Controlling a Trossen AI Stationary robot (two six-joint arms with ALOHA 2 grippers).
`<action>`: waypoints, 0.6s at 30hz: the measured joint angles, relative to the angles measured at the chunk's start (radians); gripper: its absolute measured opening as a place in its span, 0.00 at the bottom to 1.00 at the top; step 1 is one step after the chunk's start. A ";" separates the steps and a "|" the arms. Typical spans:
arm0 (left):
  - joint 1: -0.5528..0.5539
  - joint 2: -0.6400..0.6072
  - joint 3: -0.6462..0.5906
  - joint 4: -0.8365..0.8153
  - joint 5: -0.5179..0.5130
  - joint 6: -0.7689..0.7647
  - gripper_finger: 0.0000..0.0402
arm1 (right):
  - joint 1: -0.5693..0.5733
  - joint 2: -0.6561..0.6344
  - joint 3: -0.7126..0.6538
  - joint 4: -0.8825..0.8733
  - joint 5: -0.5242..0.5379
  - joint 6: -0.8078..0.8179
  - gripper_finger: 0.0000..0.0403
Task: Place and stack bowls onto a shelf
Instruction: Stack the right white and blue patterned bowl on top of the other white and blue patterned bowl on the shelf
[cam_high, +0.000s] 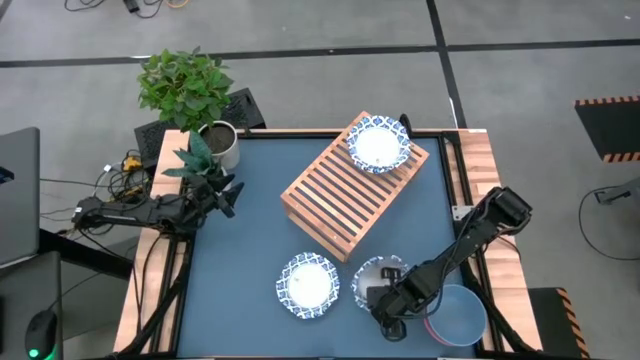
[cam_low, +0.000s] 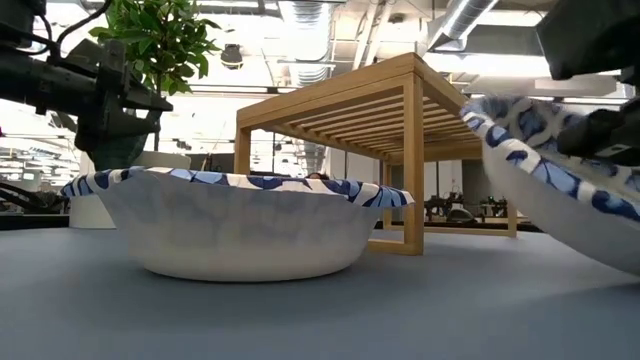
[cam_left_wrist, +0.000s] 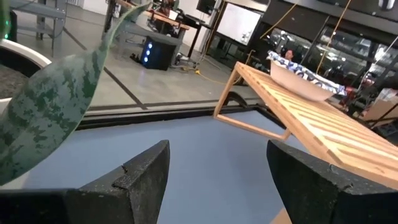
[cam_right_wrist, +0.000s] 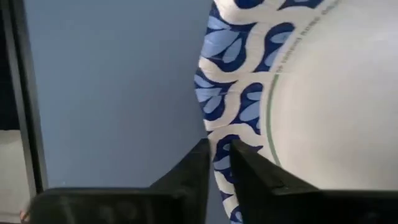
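Near the table's front right edge, the right gripper is pinched onto the blue-and-white rim of a patterned bowl, tipping it up off the blue tabletop, with a plain blue bowl just beside it. Another patterned bowl sits flat to its left, and a third rests on the far end of the wooden shelf. Over by the potted plant, the left gripper waits with its fingers spread.

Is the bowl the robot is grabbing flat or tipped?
Tipped. In the low view the bowl slants, one edge raised off the table, and the right pincer pinches its rim.
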 joint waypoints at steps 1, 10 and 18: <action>0.000 0.005 0.000 0.000 0.000 0.000 0.63 | 0.000 0.000 0.000 -0.012 -0.001 0.006 0.17; 0.000 0.008 0.000 0.000 0.000 -0.010 0.63 | 0.000 0.000 0.079 -0.237 0.047 0.043 0.05; 0.000 0.007 0.000 0.000 0.000 -0.010 0.63 | 0.000 0.000 0.216 -0.445 0.112 0.010 0.14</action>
